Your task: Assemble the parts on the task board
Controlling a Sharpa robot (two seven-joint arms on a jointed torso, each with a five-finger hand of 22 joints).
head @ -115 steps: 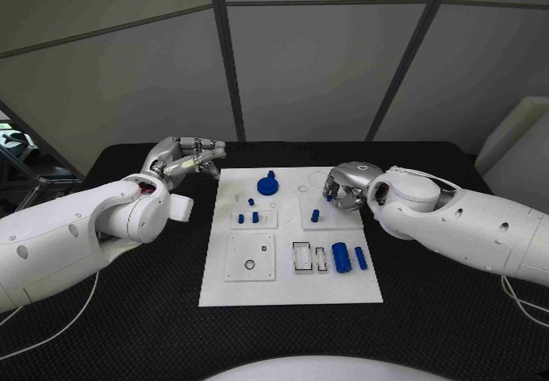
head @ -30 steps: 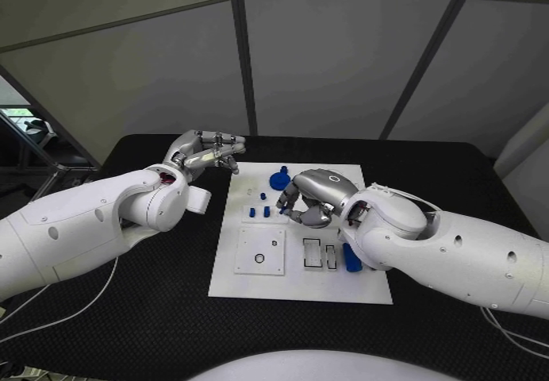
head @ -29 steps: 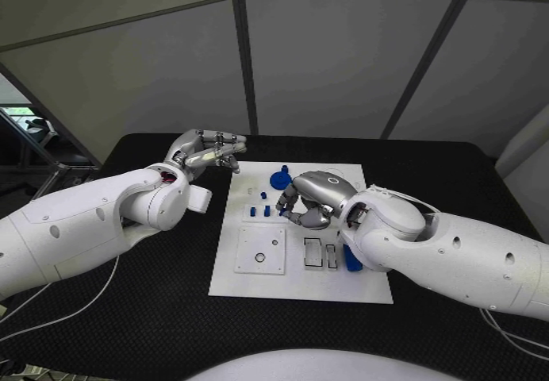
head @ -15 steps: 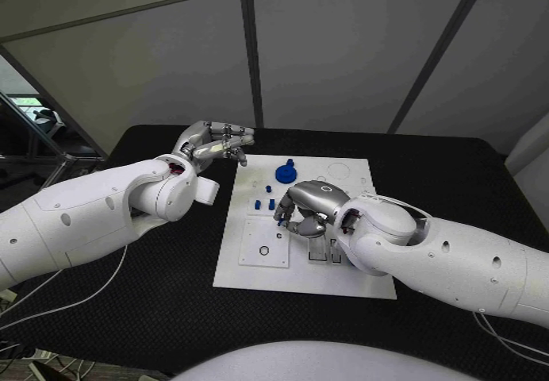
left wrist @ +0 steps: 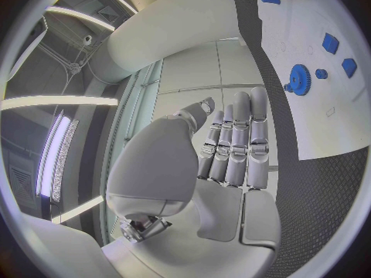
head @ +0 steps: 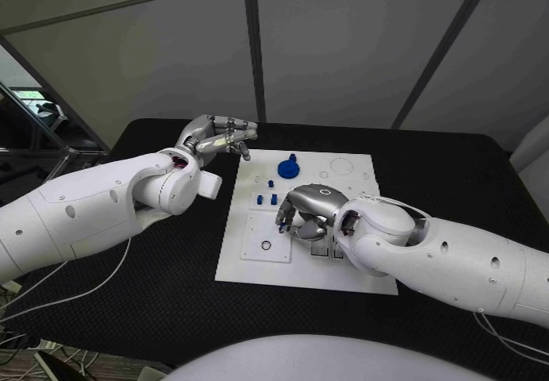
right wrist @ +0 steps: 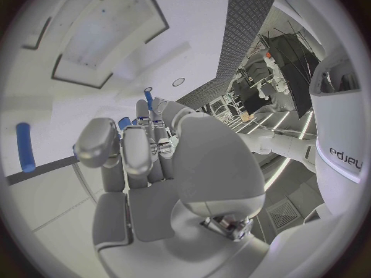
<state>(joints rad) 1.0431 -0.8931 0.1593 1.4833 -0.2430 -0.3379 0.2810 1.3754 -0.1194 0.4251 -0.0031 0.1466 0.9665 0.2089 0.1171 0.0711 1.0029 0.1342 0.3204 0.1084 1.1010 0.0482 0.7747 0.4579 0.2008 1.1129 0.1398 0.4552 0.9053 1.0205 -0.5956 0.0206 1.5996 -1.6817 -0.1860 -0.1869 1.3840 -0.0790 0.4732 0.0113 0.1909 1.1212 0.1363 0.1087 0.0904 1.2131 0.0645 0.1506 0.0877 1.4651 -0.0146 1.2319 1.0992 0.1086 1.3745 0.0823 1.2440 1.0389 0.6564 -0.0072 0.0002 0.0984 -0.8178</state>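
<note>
R hand had carried a blue peg to mid-board; L hand idle.

L to R: L hand [head: 217,135] hung over the bench [head: 137,278] just off the task board's [head: 258,270] far-left corner as before, fingers extended, so part open & empty. Blue gear [head: 287,167] w/ its knob sat near the far edge, small blue pegs [head: 270,198] just nearer the robot. R hand [head: 303,218], which ~4 s ago was at the board's right edge, had crossed to mid-board & risen a little; it pinched a small blue peg [right wrist: 148,97] at its fingertips, just above the white plate. Long blue cylinder [right wrist: 25,146] lay loose on the board beside it. Probably meant insertion was next: peg picked, not yet seated; which hole, can't tell.
</note>
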